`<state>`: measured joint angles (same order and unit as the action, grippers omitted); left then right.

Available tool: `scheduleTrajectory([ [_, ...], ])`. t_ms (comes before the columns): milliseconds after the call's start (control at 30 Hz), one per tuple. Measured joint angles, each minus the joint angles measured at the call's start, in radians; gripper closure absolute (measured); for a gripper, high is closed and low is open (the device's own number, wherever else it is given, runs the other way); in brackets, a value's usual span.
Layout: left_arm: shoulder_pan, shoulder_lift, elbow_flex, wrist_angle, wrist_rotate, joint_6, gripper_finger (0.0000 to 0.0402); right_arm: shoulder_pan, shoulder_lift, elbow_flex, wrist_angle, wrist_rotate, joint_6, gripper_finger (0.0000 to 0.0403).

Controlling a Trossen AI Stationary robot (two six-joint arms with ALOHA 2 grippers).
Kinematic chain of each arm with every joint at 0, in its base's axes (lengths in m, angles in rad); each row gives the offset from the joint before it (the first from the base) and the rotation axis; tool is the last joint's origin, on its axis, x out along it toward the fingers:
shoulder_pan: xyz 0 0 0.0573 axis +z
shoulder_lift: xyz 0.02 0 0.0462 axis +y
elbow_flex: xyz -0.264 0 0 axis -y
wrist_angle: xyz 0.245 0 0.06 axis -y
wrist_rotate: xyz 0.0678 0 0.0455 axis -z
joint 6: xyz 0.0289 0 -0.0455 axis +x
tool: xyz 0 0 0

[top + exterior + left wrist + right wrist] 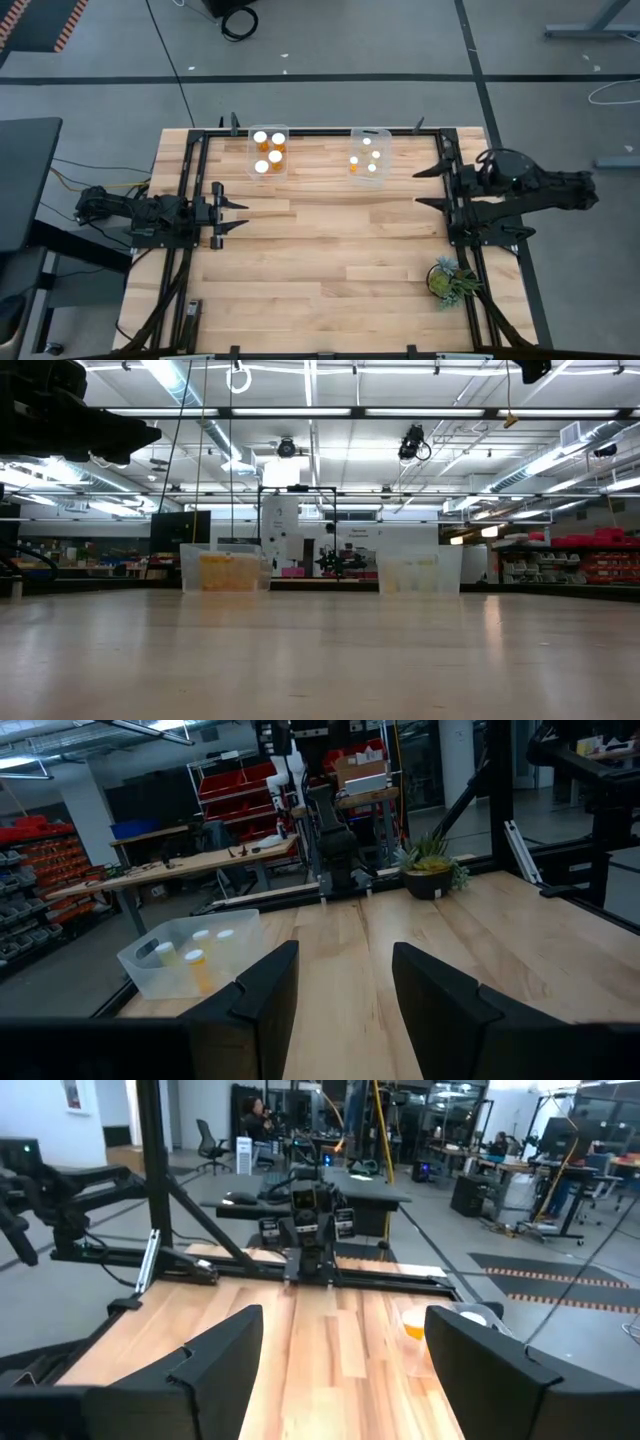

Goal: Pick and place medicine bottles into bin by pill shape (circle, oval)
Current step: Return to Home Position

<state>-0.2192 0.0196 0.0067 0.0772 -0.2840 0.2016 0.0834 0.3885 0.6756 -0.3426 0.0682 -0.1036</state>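
High view: a pale wood table (330,250) stands on a grey floor. All the medicine bottles (275,156) sit in two clear bins (369,130) at the table's far edge, well apart from my hands. My left gripper (244,215) rests at the table's left side, fingers spread and holding nothing. My right gripper (416,189) is at the table's right side, spread wide, also holding nothing.

Low view: beyond the table is a warehouse room with strip lights.

Wrist views: each gripper's fingers gape above the table.
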Motion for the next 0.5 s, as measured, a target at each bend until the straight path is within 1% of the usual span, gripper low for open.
scheduleTrajectory([
  [167, 0.000, 0.000, 0.000, 0.000, 0.000, 0.000, 0.0230, 0.000, 0.001, -0.053, 0.059, -0.026, -0.002, 0.0118],
  [500, 0.000, 0.000, 0.000, 0.000, 0.000, 0.000, 0.0230, 0.000, -0.016, -0.125, 0.080, -0.025, -0.014, 0.0118],
])
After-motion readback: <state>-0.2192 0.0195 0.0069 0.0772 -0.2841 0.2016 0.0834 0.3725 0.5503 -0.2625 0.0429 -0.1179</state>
